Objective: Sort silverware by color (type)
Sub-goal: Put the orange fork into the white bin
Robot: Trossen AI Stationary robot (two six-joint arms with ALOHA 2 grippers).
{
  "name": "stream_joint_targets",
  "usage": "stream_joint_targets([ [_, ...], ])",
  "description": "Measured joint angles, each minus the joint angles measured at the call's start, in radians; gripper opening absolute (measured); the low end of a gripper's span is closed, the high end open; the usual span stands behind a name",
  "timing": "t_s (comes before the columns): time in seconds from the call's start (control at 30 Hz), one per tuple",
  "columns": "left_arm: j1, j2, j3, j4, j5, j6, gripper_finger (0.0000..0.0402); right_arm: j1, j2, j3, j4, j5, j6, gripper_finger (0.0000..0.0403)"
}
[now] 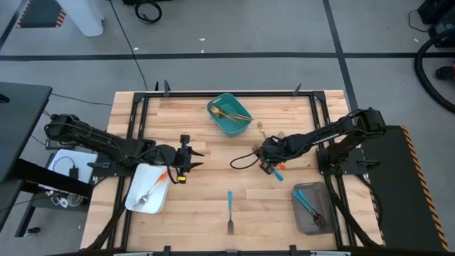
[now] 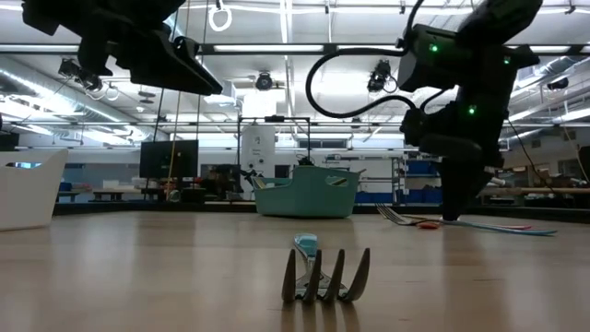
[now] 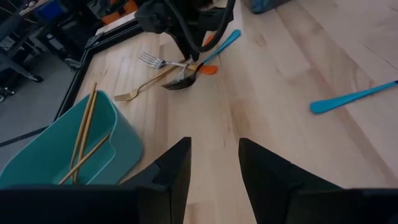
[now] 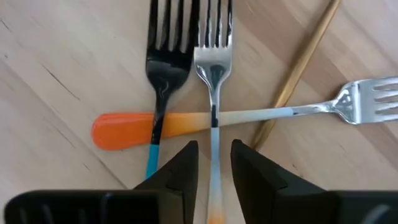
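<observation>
On the table (image 1: 206, 192), bare wood is lying open through the middle and along the near edge, where only one blue fork (image 1: 230, 211) is lying alone, well apart from both my arms. At the far edge the bin (image 1: 229, 115) is holding gold pieces (image 3: 84, 130); the white tray (image 1: 146, 188) is sitting at the left with one fork in it, and the grey tray (image 1: 311, 208) at the near right is carrying blue-handled pieces.

My right tool (image 4: 214, 158) is hanging low over a small pile (image 1: 274, 149) of forks right of centre, its fingers parted by a narrow gap and gripping nothing. Directly under that gap a silver fork (image 4: 213, 68) is running lengthwise, with a dark fork (image 4: 166, 62) just beside it; both are lying across an orange-handled fork (image 4: 249, 118). A gold piece (image 4: 301, 62) is slanting off beside them.

My left tool (image 3: 214, 162) is hovering above the table beside the white tray, fingers spread and empty, facing the bin and the pile across open wood.
</observation>
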Motion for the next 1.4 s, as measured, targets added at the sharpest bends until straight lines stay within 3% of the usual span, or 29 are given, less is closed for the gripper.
stream_joint_targets([
  [0.33, 0.000, 0.000, 0.000, 0.001, 0.001, 0.002, 0.0142, 0.000, 0.002, -0.037, 0.034, 0.042, -0.009, 0.0092],
  [0.6, -0.007, 0.000, 0.000, 0.002, 0.000, 0.006, 0.0142, 0.000, 0.002, -0.038, 0.039, 0.026, -0.021, 0.0013],
  [1.07, -0.033, 0.008, 0.001, 0.013, 0.021, -0.042, 0.0144, 0.067, -0.008, 0.075, -0.015, 0.058, -0.077, 0.0009],
  [1.23, -0.025, 0.012, 0.001, 0.032, 0.018, 0.000, 0.0173, 0.096, -0.008, 0.135, -0.013, 0.065, -0.118, 0.0010],
  [1.4, -0.027, 0.082, 0.002, 0.119, -0.022, 0.103, 0.0214, 0.099, -0.008, 0.149, 0.124, 0.027, -0.177, 0.0010],
])
